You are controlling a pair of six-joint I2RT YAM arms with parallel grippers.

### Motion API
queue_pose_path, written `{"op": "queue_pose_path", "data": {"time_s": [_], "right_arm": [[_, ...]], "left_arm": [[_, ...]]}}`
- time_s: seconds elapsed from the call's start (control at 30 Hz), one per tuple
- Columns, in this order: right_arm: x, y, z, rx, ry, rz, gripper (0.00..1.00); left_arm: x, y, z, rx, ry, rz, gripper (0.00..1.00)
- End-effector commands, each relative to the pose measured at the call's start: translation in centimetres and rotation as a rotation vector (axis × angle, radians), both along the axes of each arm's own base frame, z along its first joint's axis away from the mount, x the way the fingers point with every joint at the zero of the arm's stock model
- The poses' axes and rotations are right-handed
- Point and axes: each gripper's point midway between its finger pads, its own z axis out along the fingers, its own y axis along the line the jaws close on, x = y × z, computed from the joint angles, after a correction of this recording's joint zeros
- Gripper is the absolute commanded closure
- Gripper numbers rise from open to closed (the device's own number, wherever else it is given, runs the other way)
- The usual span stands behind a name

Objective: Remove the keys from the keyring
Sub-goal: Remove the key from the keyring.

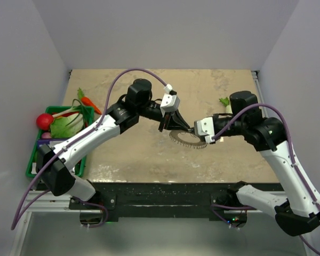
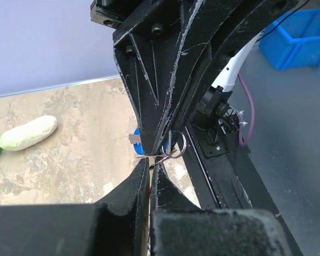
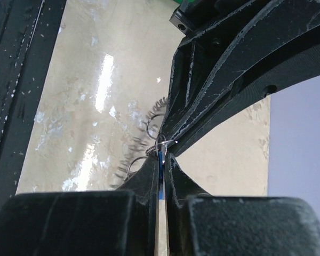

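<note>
Right wrist view first: your right gripper [image 3: 161, 156] is clamped on the key [image 3: 160, 165], and you can see its blue edge sandwiched between the two fingers. Coming in from the upper right of that shot is your left gripper [image 2: 151, 161], and its tips land right against the right one's tips, basically nose to nose. The left jaws are pinched together too. They meet right at the small wire rings [image 2: 180, 143] next to the key's blue head, but honestly I can't tell which bit of metal they've actually got, it's all thin and crowded in there. The keyring [image 1: 188, 141], that grey coil-looking loop, sits just below and between the two grippers in the top view, joined to the key through those little rings. Can't tell whether it's resting on the table [image 1: 149, 157] or hanging just off it. Further out, a white radish [image 2: 28, 132] lies on the table well away from the action, and the green basket [image 1: 30, 160] of veggies is off at the left edge by your left arm.
</note>
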Motion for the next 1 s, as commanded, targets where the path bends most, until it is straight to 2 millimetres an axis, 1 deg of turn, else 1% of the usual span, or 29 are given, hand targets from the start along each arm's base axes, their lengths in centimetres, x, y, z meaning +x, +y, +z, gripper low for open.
{"op": "queue_pose_path", "data": {"time_s": [0.0,0.17,0.23,0.3,0.33,0.43,0.5,0.63,0.7,0.87,0.97], "right_arm": [[0.3,0.6,2.4,0.054,-0.097,0.019,1.0],[1.0,-0.9,2.3,-0.002,-0.126,-0.063,1.0],[1.4,-1.1,2.3,0.0,-0.104,-0.103,1.0],[2.0,-0.9,2.4,0.017,-0.077,-0.136,1.0],[2.1,-0.7,2.4,0.034,-0.03,-0.161,1.0],[1.9,-0.2,1.7,0.033,0.052,-0.161,1.0],[2.0,-0.1,0.8,0.025,0.094,-0.167,1.0],[2.8,0.1,0.3,0.042,0.135,-0.221,1.0],[3.1,0.1,0.4,0.045,0.123,-0.233,1.0],[4.4,0.0,2.4,0.117,0.073,-0.301,1.0],[5.4,0.1,2.9,0.151,0.065,-0.347,1.0]], "left_arm": [[-0.3,0.2,0.8,-0.027,-0.031,0.007,1.0],[0.6,0.3,0.9,-0.021,-0.055,0.068,1.0],[0.6,0.4,0.7,-0.015,-0.073,0.071,1.0],[0.4,0.5,0.9,-0.021,-0.084,0.064,1.0],[0.6,0.6,0.9,-0.018,-0.094,0.075,1.0],[0.7,0.9,1.1,-0.014,-0.127,0.091,1.0],[0.6,1.1,1.3,-0.015,-0.139,0.097,1.0],[0.5,1.5,1.9,-0.019,-0.169,0.107,1.0],[0.5,1.5,2.1,-0.02,-0.172,0.109,1.0],[0.4,1.4,1.8,-0.017,-0.172,0.105,1.0],[0.2,1.3,1.8,-0.018,-0.17,0.094,1.0]]}}
